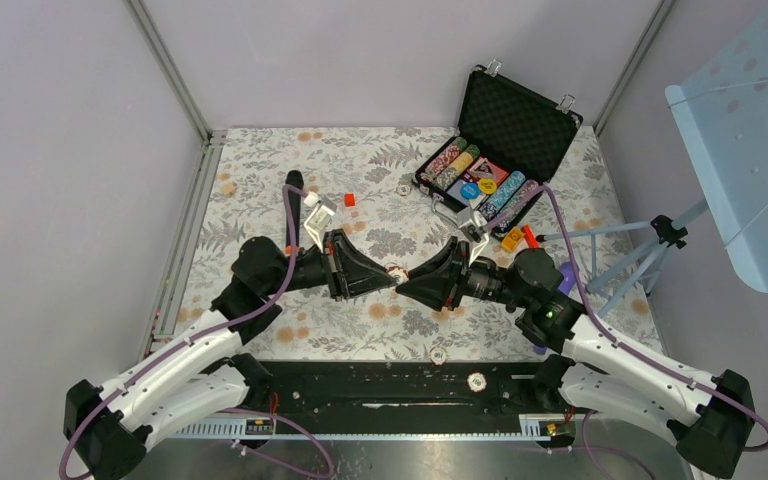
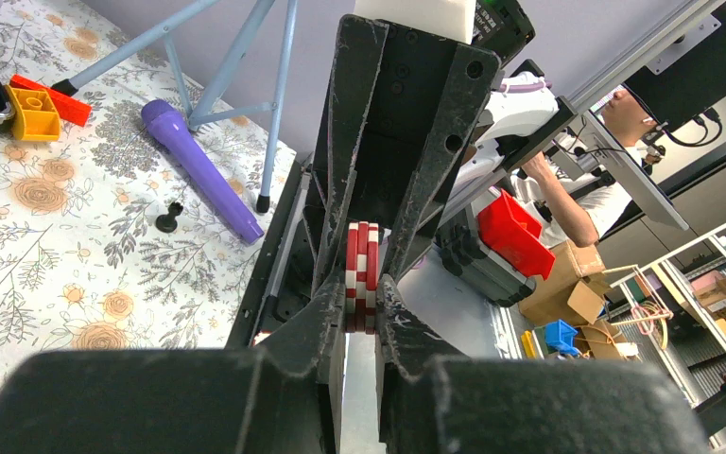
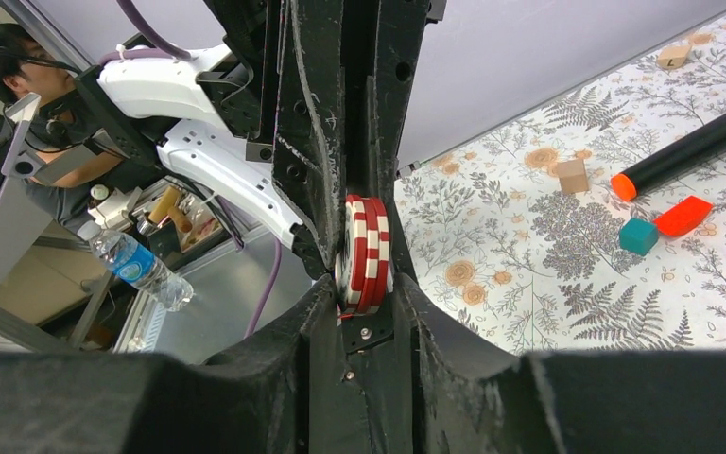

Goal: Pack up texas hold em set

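Three red-and-white chips, stacked face to face, sit where the two grippers meet tip to tip near the middle of the flowered table. From overhead the stack is only a speck between the black tips, and neither grip can be read there. The left wrist camera shows the left gripper clamped on the stack, its fingers pressed against the outer faces. The right wrist camera shows the right gripper straddling the same stack from the opposite side. Whether its pads press on the chips I cannot tell. The overhead view shows the open black case at the far right corner, with rows of chips and round buttons in its base. It also shows a loose chip on the table just left of the case. The right wrist view alone shows a teal block beside a red block.
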Tool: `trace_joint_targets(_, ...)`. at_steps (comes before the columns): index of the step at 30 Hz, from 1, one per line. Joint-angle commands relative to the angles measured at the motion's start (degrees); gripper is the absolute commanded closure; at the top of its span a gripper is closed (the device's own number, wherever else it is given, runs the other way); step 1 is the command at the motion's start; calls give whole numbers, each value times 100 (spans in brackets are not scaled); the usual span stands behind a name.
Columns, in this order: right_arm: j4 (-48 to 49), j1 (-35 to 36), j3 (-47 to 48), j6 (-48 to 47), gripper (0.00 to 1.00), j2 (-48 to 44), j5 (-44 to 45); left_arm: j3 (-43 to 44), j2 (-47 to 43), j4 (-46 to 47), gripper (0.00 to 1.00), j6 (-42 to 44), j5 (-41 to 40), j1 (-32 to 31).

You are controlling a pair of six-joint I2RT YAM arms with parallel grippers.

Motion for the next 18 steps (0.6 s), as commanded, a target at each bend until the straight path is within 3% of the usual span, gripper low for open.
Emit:
trace_joint_targets(1,315,-23,218,-52,66,-62,-13,-27,-3,407,100,-58,203,-5)
trace_joint_targets(8,283,-21,236,-65,75,-46,-5,-37,0,391,100,-45,228,-14)
trace_joint_targets(12,271,-23,244,-73,67,-37,35,-42,-4,376,100,-28,243,-17)
trace_joint_targets(18,306,-28,251,-93,67,-61,54,-56,-19,330,100,-2,258,-14)
